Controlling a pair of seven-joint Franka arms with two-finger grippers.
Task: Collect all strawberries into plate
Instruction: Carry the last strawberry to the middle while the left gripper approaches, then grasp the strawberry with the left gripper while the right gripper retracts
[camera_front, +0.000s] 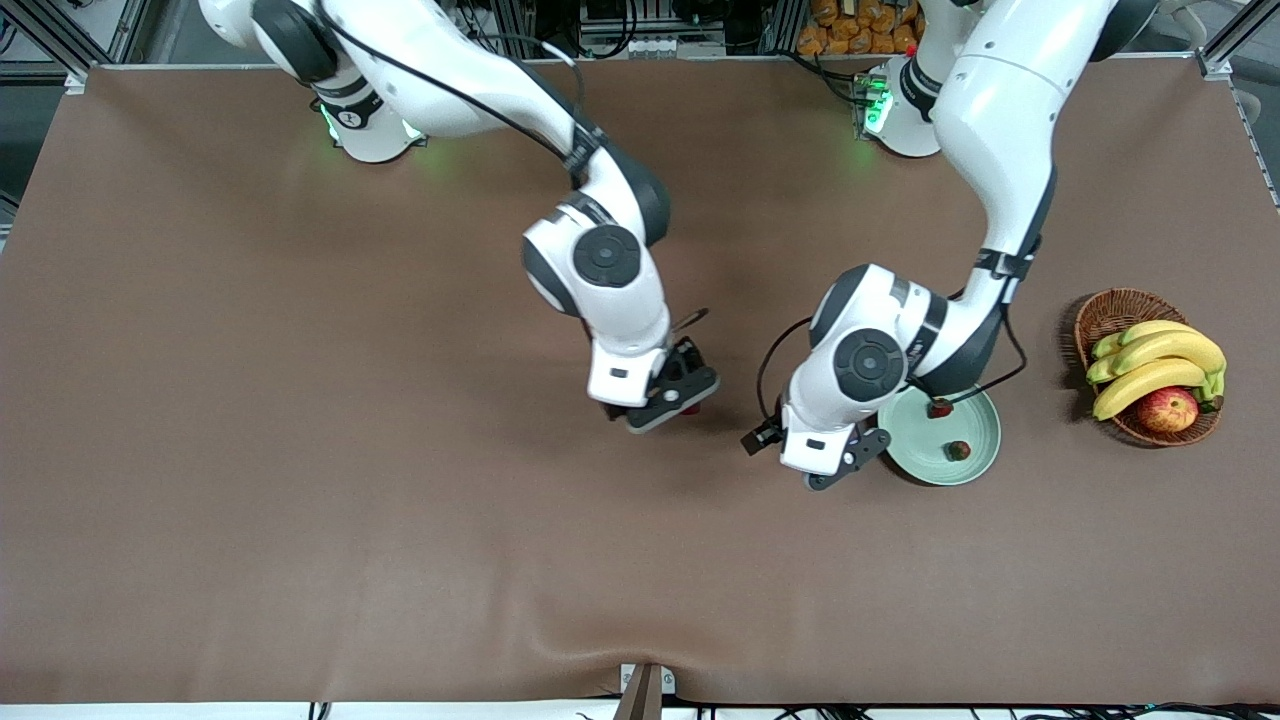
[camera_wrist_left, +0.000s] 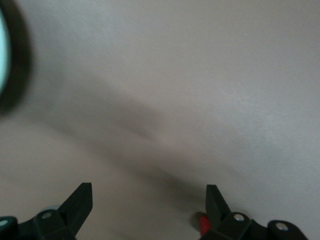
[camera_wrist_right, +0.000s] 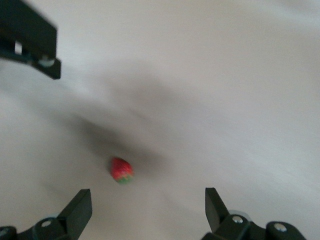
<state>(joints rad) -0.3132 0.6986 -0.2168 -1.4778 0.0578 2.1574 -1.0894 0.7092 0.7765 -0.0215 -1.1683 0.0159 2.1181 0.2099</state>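
The pale green plate (camera_front: 925, 442) lies on the brown cloth toward the left arm's end of the table and holds two strawberries (camera_front: 940, 407) (camera_front: 958, 450). My left gripper (camera_front: 845, 465) (camera_wrist_left: 149, 192) hangs open and empty just beside the plate's rim (camera_wrist_left: 2, 55). A third strawberry (camera_wrist_right: 121, 170) lies on the bare cloth near the table's middle, mostly hidden under my right hand in the front view, where only a red edge (camera_front: 692, 407) shows. My right gripper (camera_front: 672, 398) (camera_wrist_right: 148, 197) is high over it, open, with nothing between its fingers.
A wicker basket (camera_front: 1105, 315) with bananas (camera_front: 1150, 365) and an apple (camera_front: 1167, 408) stands toward the left arm's end, past the plate. The left hand's finger (camera_wrist_right: 30, 37) shows in the right wrist view. Brown cloth (camera_front: 300, 450) covers the table.
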